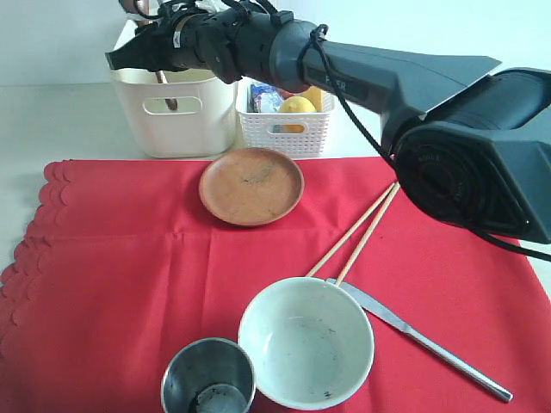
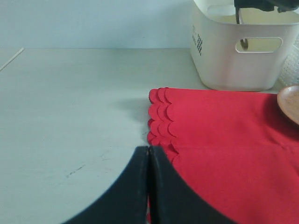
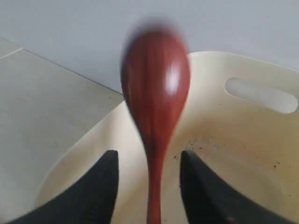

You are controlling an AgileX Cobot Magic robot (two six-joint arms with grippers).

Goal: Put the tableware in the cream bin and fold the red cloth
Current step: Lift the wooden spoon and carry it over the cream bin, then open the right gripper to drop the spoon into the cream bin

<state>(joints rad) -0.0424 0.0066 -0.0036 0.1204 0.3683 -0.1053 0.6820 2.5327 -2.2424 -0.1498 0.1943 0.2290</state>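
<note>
Right wrist view: spoon (image 3: 155, 93) between parted fingers (image 3: 100, 186).

Dark spoon (image 3: 156, 93) stands upright in the cream bin (image 1: 191, 133), with the plate (image 1: 250, 185), chopsticks (image 1: 357, 231), knife (image 1: 422, 340), bowl (image 1: 306, 344) and cup (image 1: 208, 379) on the flat red cloth (image 1: 120, 258).

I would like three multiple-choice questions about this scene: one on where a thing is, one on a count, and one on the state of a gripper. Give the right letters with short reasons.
1. The brown plate lies: A) on the red cloth; B) on a chair; C) in a drawer.
2. Chopsticks on the cloth: A) one; B) two; C) four.
3. The left gripper is: A) wide open; B) shut; C) closed on a fork.

Answers: 1 A, the plate rests directly on the cloth. 2 B, two thin sticks lie side by side. 3 B, its fingers meet with no gap in the left wrist view.
</note>
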